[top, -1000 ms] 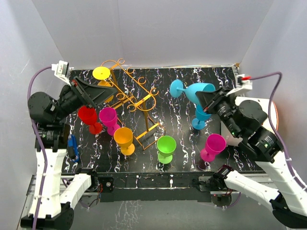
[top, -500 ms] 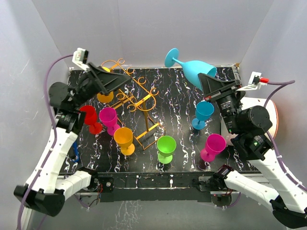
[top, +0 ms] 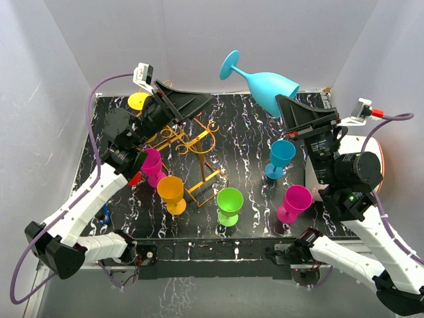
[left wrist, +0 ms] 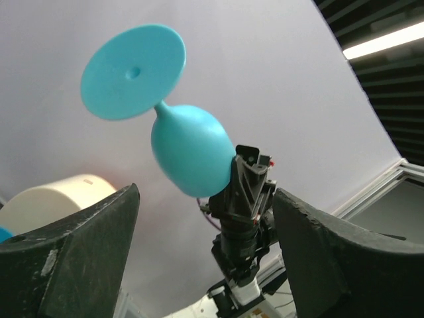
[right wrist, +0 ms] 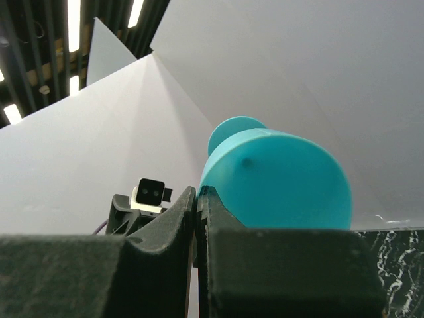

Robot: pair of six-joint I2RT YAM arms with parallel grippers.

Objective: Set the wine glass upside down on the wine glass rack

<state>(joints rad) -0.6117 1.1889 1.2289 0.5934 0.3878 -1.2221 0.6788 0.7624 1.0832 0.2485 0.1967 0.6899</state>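
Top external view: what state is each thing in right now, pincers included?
Light-blue plastic wine glass: lifted off the table, tilted, foot toward the back wall.
Right pincer: shut on that glass's rim.
Left pincer: open, empty, raised, facing the glass.
Golden wire rack: standing on the table.
Green glass, orange glass, left pink glass, right pink glass, darker-blue glass: upright on the table.

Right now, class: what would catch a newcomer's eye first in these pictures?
A light blue wine glass hangs tilted high over the far right of the table, its rim pinched in the right gripper. Opposite, the open left gripper is raised above the golden wire rack. A green glass stands nearer.
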